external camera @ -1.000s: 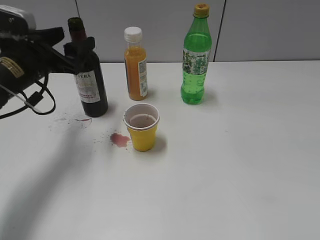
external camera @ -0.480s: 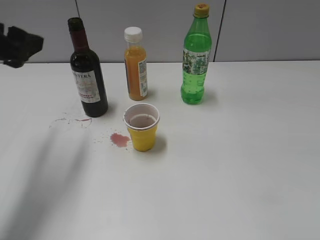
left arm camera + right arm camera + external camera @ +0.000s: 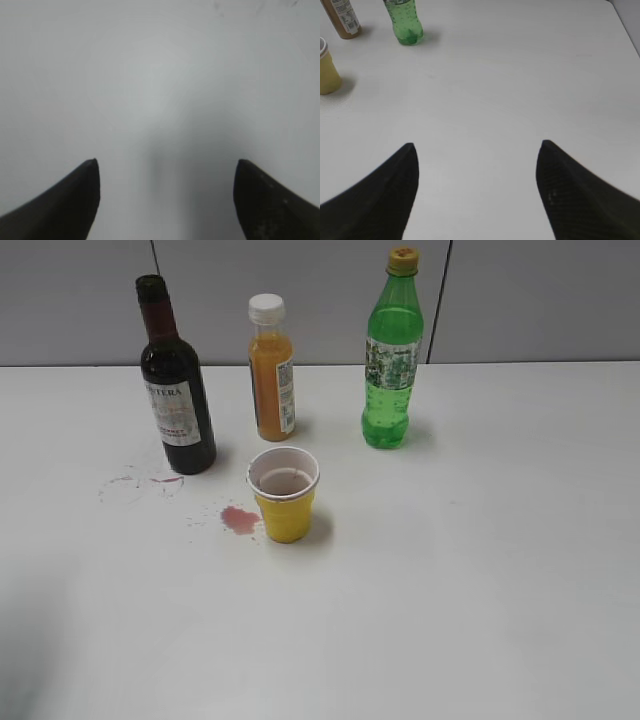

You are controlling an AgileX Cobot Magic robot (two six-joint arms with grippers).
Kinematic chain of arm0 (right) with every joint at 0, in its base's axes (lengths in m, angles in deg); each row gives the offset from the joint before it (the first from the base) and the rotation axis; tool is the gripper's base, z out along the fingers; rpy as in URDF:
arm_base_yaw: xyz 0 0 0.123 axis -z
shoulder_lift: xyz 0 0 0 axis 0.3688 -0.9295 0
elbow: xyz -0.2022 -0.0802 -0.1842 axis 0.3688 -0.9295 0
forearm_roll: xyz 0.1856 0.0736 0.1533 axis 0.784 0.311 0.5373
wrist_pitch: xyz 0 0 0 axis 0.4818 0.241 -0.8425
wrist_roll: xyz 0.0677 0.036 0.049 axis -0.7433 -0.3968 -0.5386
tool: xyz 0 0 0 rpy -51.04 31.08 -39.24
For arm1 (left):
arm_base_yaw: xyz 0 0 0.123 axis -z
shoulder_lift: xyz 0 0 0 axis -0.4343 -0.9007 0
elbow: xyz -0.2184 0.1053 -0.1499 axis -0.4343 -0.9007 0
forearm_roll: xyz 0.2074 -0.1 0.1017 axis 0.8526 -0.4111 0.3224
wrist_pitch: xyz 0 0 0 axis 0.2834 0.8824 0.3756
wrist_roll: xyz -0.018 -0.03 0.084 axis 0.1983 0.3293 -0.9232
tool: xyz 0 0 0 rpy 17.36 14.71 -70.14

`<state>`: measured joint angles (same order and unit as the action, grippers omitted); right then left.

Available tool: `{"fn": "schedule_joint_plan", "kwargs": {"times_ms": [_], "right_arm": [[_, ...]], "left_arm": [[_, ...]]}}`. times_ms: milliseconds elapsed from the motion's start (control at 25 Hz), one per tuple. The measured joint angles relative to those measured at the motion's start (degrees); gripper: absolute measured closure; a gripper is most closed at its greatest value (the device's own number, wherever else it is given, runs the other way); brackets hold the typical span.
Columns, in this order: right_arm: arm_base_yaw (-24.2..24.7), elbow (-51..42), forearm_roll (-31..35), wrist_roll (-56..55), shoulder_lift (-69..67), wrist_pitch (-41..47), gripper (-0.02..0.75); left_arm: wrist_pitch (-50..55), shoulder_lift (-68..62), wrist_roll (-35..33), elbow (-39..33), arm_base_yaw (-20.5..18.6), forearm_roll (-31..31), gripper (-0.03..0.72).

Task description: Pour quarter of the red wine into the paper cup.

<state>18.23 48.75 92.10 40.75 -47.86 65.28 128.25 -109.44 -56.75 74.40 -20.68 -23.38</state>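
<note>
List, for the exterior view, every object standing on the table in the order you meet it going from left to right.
Red wine bottle → orange juice bottle → yellow paper cup → green soda bottle.

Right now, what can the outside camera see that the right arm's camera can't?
Only the exterior view shows the wine bottle, standing upright with no cap, the pink spill on the table beside the yellow cup, and the wine inside that cup.

Only the right wrist view shows the right gripper, open over bare table.

Both show the yellow cup, the orange juice bottle and the green soda bottle, though the right wrist view cuts off the bottles' tops.
</note>
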Motion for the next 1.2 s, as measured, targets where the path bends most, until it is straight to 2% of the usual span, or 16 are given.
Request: {"fn": "schedule_joint_plan", "kwargs": {"times_ms": [240,320,960,1200], "right_arm": [[0.0,0.0,0.0,0.0,0.0,-0.1,0.182],[0.0,0.0,0.0,0.0,0.0,-0.1,0.182],[0.0,0.0,0.0,0.0,0.0,-0.1,0.182],[0.0,0.0,0.0,0.0,0.0,-0.2,0.182]], "left_arm": [[4.7,7.2,-2.9,-5.1,-6.4,-4.7,0.081],[5.7,10.4,-3.3,-7.3,-7.3,-5.8,0.084],[8.6,43.3,-3.9,-20.8,-7.4,-6.1,0.097],[8.6,54.7,-3.9,-21.5,-7.4,-6.0,0.097]]}}
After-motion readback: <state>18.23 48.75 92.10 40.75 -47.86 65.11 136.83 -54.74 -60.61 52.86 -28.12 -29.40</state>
